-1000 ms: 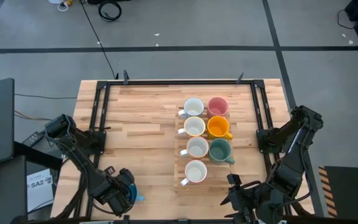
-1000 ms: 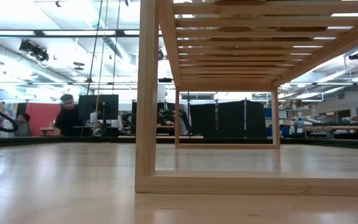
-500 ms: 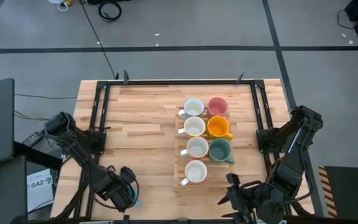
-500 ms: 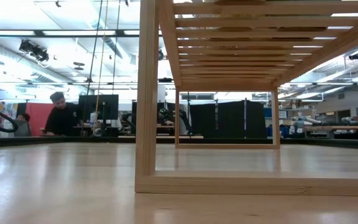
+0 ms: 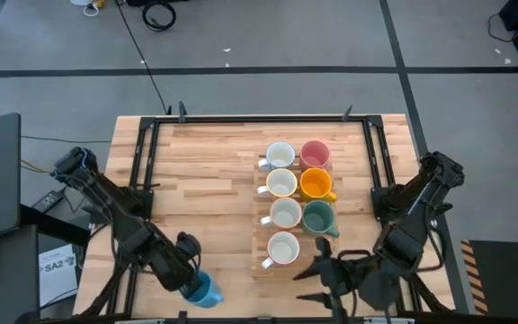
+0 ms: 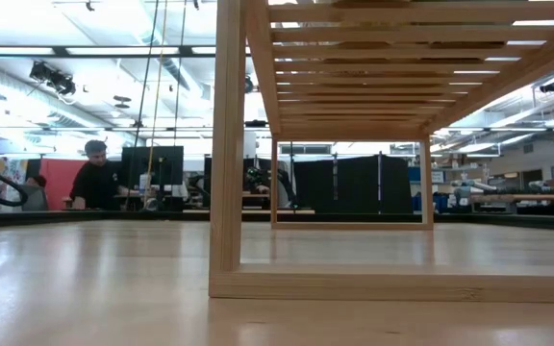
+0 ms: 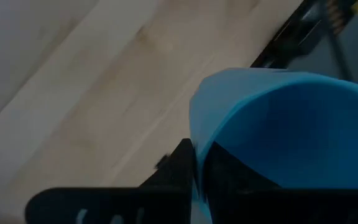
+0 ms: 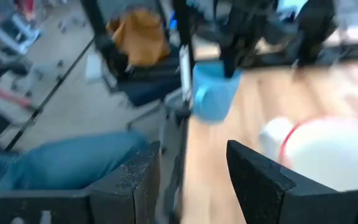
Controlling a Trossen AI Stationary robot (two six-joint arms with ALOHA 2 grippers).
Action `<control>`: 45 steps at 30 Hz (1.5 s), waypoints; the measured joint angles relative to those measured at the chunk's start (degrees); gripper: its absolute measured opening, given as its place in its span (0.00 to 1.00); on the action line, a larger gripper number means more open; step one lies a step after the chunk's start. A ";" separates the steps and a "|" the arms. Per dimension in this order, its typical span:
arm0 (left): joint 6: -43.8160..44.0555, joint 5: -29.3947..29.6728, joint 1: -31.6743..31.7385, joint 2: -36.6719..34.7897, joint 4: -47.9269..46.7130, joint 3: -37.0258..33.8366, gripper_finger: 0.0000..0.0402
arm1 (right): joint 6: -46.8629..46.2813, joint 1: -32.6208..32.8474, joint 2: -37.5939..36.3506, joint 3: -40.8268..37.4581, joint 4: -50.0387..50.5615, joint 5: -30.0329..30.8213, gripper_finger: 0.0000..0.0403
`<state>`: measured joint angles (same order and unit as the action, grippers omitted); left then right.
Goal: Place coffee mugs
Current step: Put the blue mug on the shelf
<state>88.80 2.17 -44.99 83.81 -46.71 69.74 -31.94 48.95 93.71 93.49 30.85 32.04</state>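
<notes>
1. The left arm reaches along the table's near left edge, and the left gripper (image 5: 190,274) is clamped on the blue mug (image 5: 203,290) at the near edge of the wooden table (image 5: 200,180).
2. In the left wrist view one dark finger (image 7: 182,165) presses the blue mug's (image 7: 284,130) rim; the mug is lifted off the wood.
3. The right arm folds down the right side, its right gripper (image 5: 317,281) at the near edge with fingers spread apart, pointing left toward the blue mug (image 8: 213,93).
4. Seven mugs sit on the wooden rack (image 5: 263,263) in two rows running near to far: four white mugs (image 5: 283,247) with handles pointing left; beside them the pink mug (image 5: 315,153), orange mug (image 5: 315,184) and green mug (image 5: 317,216).
5. The blue mug's handle is visible.
</notes>
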 joint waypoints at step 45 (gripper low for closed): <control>-15.20 11.68 24.23 -18.58 1.95 0.04 0.06 | 23.46 -26.90 1.99 0.02 -14.68 -10.98 0.47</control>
<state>73.60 13.85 -20.76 65.23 -44.75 69.78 -8.48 22.05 95.70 93.51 16.17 21.05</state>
